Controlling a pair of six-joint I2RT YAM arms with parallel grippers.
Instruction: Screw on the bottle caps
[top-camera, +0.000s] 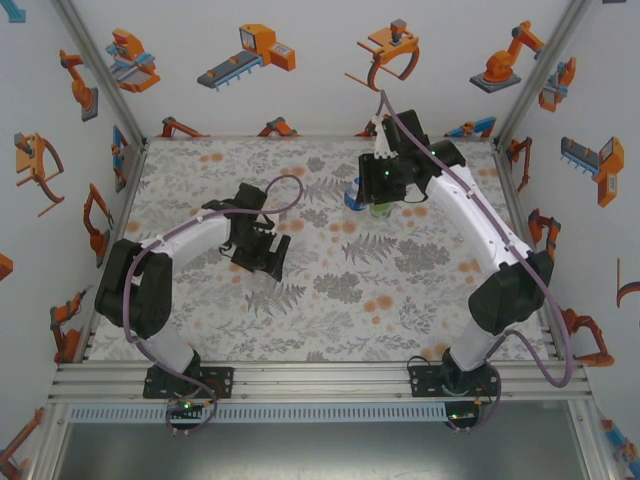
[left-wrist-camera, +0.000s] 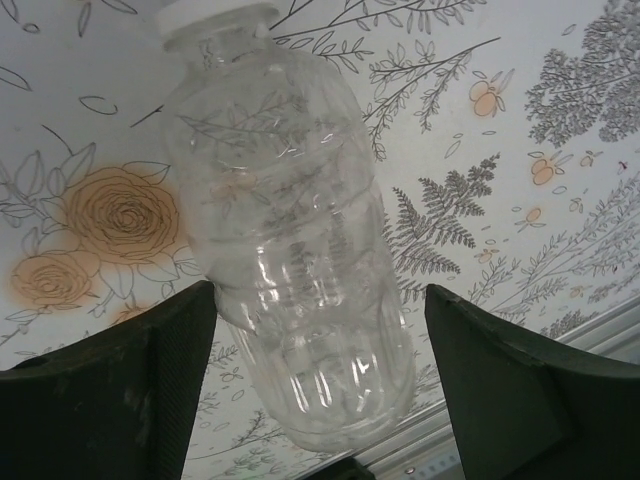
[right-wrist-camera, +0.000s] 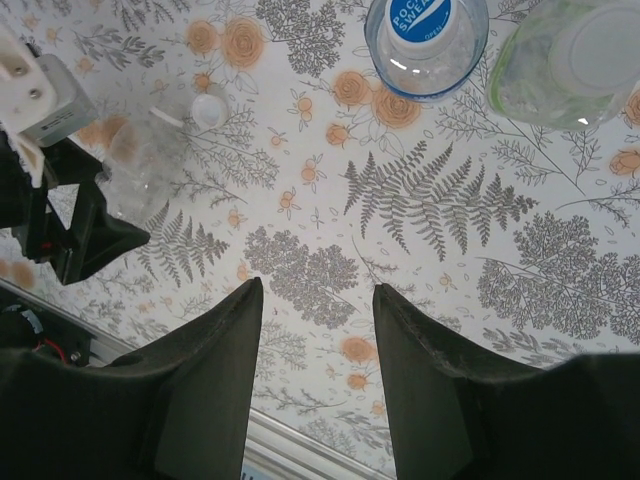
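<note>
A plain clear bottle (left-wrist-camera: 290, 260) lies tilted between the fingers of my left gripper (left-wrist-camera: 320, 330), a whitish cap (left-wrist-camera: 215, 18) on its neck. The left pad (left-wrist-camera: 185, 350) is at the bottle's side and a gap remains at the right pad (left-wrist-camera: 470, 360), so the jaws stand open around it. The right wrist view shows the same bottle (right-wrist-camera: 145, 165) and cap (right-wrist-camera: 210, 108) beside the left gripper (right-wrist-camera: 70, 225). My right gripper (right-wrist-camera: 318, 290) hangs open over bare cloth. Beyond it stand the blue-labelled bottle (right-wrist-camera: 425, 40) and the greenish bottle (right-wrist-camera: 545, 70), which carries a whitish cap (right-wrist-camera: 600, 45).
A floral cloth (top-camera: 330, 290) covers the table, with an aluminium rail (top-camera: 320, 380) along the near edge. Printed walls close in the left, right and back. In the top view the blue-labelled (top-camera: 354, 195) and greenish (top-camera: 380, 210) bottles stand at the back right under the right gripper (top-camera: 385, 180).
</note>
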